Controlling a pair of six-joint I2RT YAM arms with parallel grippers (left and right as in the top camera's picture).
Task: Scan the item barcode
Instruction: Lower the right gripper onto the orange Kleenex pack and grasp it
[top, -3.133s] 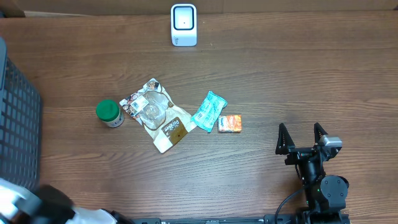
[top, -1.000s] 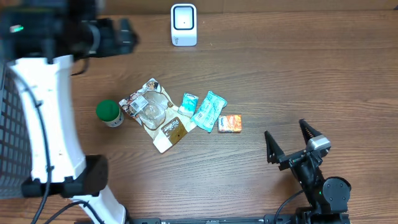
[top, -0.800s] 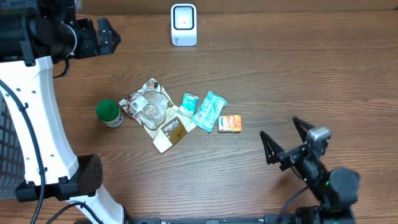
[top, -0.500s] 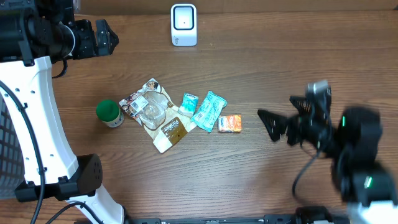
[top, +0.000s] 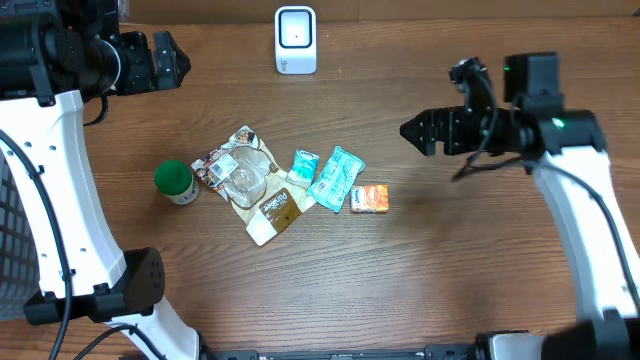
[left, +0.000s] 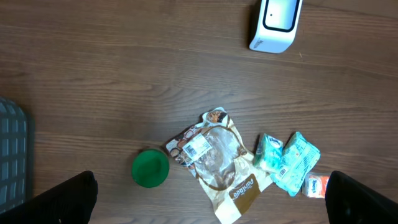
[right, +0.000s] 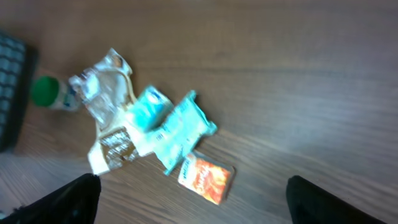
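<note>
Items (top: 335, 178) lie in a row mid-table, none held: bottle (top: 175, 183), pouch (top: 250, 183), two teal packets (top: 304, 166), orange packet (top: 369, 198). The scanner (top: 296, 40) stands at the far edge. The right claw (top: 432, 104) hangs spread and empty right of them; the left claw (top: 175, 58), also spread, is far left.
</note>
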